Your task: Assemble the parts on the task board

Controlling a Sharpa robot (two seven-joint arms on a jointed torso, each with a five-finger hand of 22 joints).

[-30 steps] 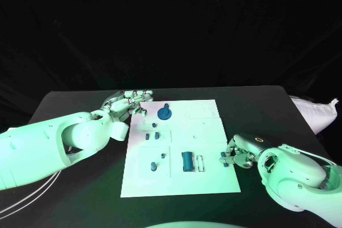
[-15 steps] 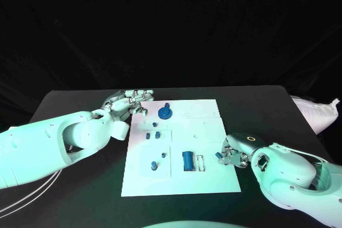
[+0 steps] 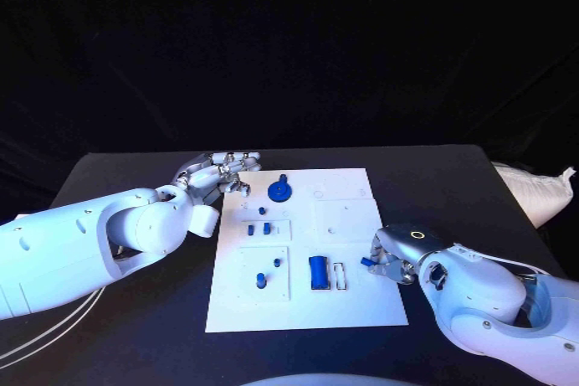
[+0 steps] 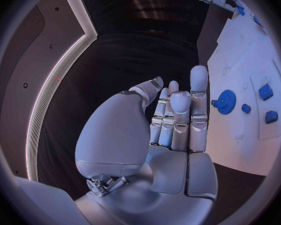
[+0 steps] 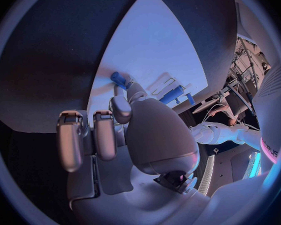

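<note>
The white task board (image 3: pixel 350 306) lies mid-table. On it are a blue gear (image 3: pixel 280 189), several small blue parts (image 3: pixel 258 229) and a long blue block (image 3: pixel 319 272) beside a white slot (image 3: pixel 339 275). My right hand (image 3: pixel 388 256) is at the board's right edge and pinches a small blue part (image 3: pixel 366 261) just over that edge. In the right wrist view the pinched part (image 5: pixel 118 78) sits at the fingertips above the board (image 5: pixel 153 40), with the blue block (image 5: pixel 172 93) nearby. My left hand (image 3: pixel 224 173) is at the board's far left corner, fingers straight and holding nothing (image 4: pixel 173 116), with the gear (image 4: pixel 226 101) beside it.
A white bag (image 3: pixel 537 189) lies at the table's right edge. The black table (image 3: pixel 145 319) surrounds the board on all sides. My left forearm (image 3: pixel 97 244) lies along the board's left side.
My right hand has barely moved with the small blue part, still at the board's right edge. The left hand has stayed put.
</note>
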